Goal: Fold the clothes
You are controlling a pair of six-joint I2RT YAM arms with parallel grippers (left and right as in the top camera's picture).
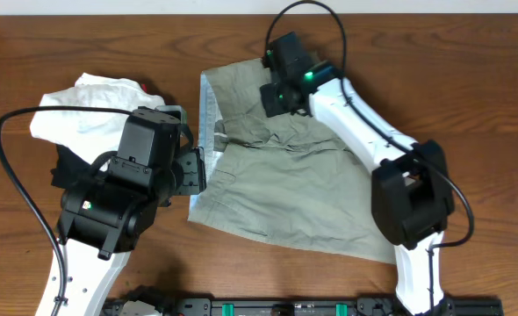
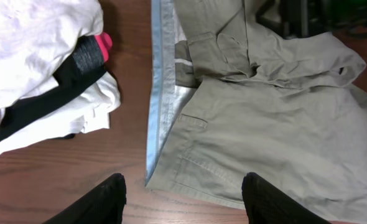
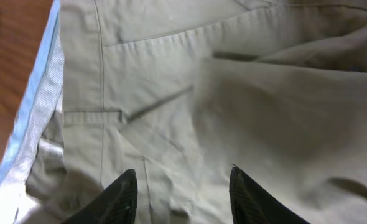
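The clothes, a pair of khaki shorts (image 1: pixel 294 189), lie spread across the middle of the table. Their pale blue inner waistband (image 1: pixel 208 104) runs along the left edge, and the cloth is rumpled near the fly. In the left wrist view the shorts (image 2: pixel 264 118) fill the right half. My left gripper (image 1: pixel 196 169) is open just left of the waistband's lower corner, and its fingers (image 2: pixel 106 200) straddle bare wood and that corner. My right gripper (image 1: pixel 272 96) hangs open over the upper part of the shorts (image 3: pixel 171 93), nothing between its fingers (image 3: pixel 122 194).
A pile of white and black garments with a red bit (image 1: pixel 83 110) lies at the left, close behind my left arm; it also shows in the left wrist view as the pile (image 2: pixel 40 68). Brown wooden tabletop (image 1: pixel 487 79) surrounds the shorts.
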